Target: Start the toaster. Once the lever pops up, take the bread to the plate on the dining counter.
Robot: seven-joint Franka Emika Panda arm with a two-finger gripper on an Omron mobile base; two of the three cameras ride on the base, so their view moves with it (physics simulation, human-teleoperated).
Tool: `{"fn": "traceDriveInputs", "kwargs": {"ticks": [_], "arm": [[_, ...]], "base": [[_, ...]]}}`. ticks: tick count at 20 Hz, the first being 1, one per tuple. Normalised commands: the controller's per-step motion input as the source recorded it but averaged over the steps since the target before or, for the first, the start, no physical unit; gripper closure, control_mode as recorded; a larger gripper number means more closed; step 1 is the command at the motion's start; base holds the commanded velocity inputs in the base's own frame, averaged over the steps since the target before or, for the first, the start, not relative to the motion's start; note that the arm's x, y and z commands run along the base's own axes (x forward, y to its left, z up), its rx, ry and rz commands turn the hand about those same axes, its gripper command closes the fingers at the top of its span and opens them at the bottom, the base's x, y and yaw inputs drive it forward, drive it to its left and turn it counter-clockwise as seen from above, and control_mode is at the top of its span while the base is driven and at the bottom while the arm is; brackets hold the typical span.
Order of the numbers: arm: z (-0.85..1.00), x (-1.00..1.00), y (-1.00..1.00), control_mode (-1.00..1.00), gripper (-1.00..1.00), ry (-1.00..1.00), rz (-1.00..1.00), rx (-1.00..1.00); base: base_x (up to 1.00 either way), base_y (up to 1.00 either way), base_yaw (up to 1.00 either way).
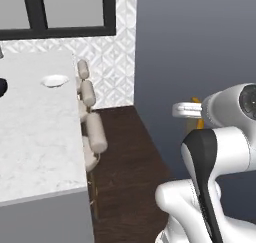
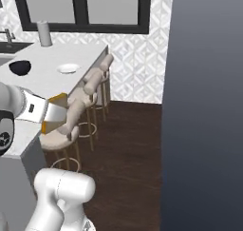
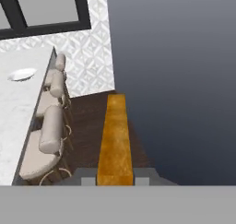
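Note:
My gripper (image 3: 115, 178) is shut on the bread (image 3: 115, 138), which shows edge-on as an orange strip over dark floor. In the right base view the gripper (image 2: 47, 112) holds the bread (image 2: 58, 110) beside the near corner of the dining counter (image 2: 52, 78), above a stool. The left base view shows the gripper (image 1: 192, 110) with the bread (image 1: 199, 118) right of the counter (image 1: 35, 137). The small white plate (image 1: 55, 80) (image 2: 69, 68) (image 3: 21, 74) lies far along the counter, well ahead of the gripper and to its left. The toaster and its lever are out of view.
Tan stools (image 2: 71, 113) (image 1: 95, 132) (image 3: 50, 131) line the counter's edge below the gripper. A dark bowl (image 2: 20, 67) sits left of the plate, with a grey cylinder (image 2: 44, 33) behind it. A plain grey wall (image 2: 204, 106) stands to the right. Dark wood floor (image 2: 123, 144) lies between.

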Motion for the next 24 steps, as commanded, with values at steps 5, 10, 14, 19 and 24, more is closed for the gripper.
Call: {"fn": "traceDriveInputs", "kwargs": {"ticks": [5, 10, 14, 19, 24], "arm": [[0.0, 0.0, 0.0, 1.0, 1.0, 0.0, 0.0, 0.0], [0.0, 0.0, 0.0, 1.0, 1.0, 0.0, 0.0, 0.0], [0.0, 0.0, 0.0, 1.0, 1.0, 0.0, 0.0, 0.0], [0.0, 0.0, 0.0, 1.0, 1.0, 0.0, 0.0, 0.0], [0.0, 0.0, 0.0, 1.0, 1.0, 0.0, 0.0, 0.0]], "base": [[1.0, -1.0, 0.16], [1.0, -0.88, 0.31], [1.0, -0.71, 0.39], [0.99, -0.54, 0.47], [0.85, -0.43, 0.56]]}}
